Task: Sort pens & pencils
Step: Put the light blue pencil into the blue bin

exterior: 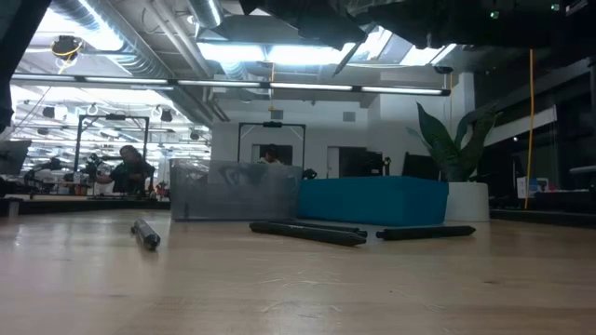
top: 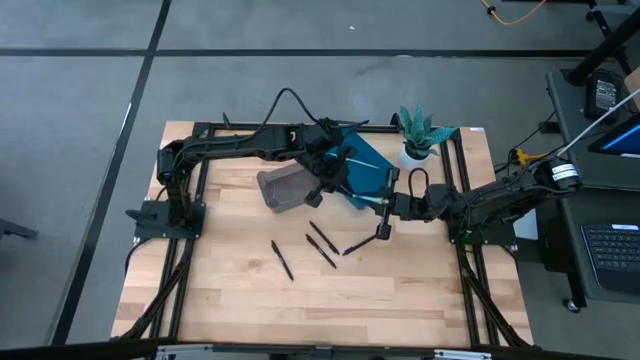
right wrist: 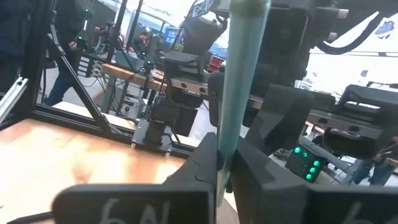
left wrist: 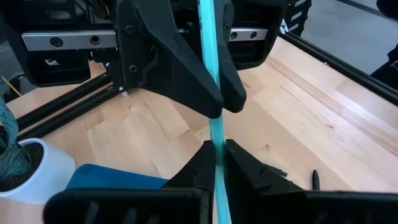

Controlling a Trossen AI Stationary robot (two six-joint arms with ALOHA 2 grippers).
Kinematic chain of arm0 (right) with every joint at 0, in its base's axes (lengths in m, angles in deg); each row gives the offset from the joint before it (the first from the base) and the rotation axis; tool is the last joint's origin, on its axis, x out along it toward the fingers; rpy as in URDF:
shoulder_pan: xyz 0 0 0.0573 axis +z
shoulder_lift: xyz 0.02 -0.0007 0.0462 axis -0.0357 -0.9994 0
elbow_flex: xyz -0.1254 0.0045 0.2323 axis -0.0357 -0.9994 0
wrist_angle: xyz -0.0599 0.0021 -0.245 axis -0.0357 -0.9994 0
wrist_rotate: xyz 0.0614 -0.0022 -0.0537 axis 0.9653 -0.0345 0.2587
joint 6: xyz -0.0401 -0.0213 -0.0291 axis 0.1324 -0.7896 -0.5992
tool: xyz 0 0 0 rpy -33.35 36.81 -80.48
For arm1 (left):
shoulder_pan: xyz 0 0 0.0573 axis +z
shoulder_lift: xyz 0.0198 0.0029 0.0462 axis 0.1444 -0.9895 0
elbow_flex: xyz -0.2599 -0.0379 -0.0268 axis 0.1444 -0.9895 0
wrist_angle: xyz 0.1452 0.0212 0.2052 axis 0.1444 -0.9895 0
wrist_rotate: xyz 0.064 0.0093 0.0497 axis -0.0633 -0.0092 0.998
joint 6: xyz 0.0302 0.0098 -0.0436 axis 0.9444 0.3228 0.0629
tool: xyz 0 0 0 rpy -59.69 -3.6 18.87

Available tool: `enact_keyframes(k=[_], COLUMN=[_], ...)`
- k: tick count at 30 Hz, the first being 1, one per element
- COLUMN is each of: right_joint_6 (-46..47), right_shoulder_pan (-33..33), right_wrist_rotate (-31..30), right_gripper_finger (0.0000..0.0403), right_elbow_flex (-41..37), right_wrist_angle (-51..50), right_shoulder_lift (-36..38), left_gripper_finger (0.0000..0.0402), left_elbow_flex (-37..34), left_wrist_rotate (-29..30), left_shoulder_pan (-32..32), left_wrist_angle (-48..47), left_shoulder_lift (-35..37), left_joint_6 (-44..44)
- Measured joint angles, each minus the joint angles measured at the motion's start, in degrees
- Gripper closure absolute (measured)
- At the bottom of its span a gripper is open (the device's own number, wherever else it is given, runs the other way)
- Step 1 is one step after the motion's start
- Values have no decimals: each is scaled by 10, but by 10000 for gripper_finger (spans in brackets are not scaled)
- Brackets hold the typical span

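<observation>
Both grippers are shut on one light blue stick [left wrist: 210,56], held in the air over the teal box [top: 362,165]. My left gripper [left wrist: 216,163] reaches in from the table's left [top: 345,180]. My right gripper [right wrist: 222,165] comes from the right [top: 378,202], its fingertips a short way from the left's. Four black sticks [top: 282,260], [top: 321,245], [top: 356,246] lie flat on the wooden table, nearer the front. My left gripper pinches the light blue stick's shaft [left wrist: 216,140] between its two fingertips. The stick runs on from there into my right gripper's fingers [left wrist: 186,87] and is clear of the table and the box. My right gripper pinches the same stick's shaft [right wrist: 225,140] between its two fingers, a little farther along than the left's hold. Above the fingers the stick rises toward the wrist camera [right wrist: 247,37]. It is lifted clear.
A grey see-through bin [top: 283,188] stands left of the teal box, and a white pot with a plant [top: 418,140] at the far right. A black metal frame [top: 190,250] edges the table. Bare wood lies toward the near edge.
</observation>
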Motion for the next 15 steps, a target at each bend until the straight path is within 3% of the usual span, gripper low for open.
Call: enact_keyframes(k=[15], right_joint_6=[2], right_shoulder_pan=[-1], right_wrist_rotate=[0], right_gripper_finger=[379], right_elbow_flex=[-1], right_wrist_angle=[-9], right_shoulder_lift=[0], left_gripper_finger=[330], left_elbow_flex=[0], left_wrist_rotate=[32], left_shoulder_pan=[-1], left_wrist_angle=[0], left_shoulder_lift=[0], left_joint_6=[-54])
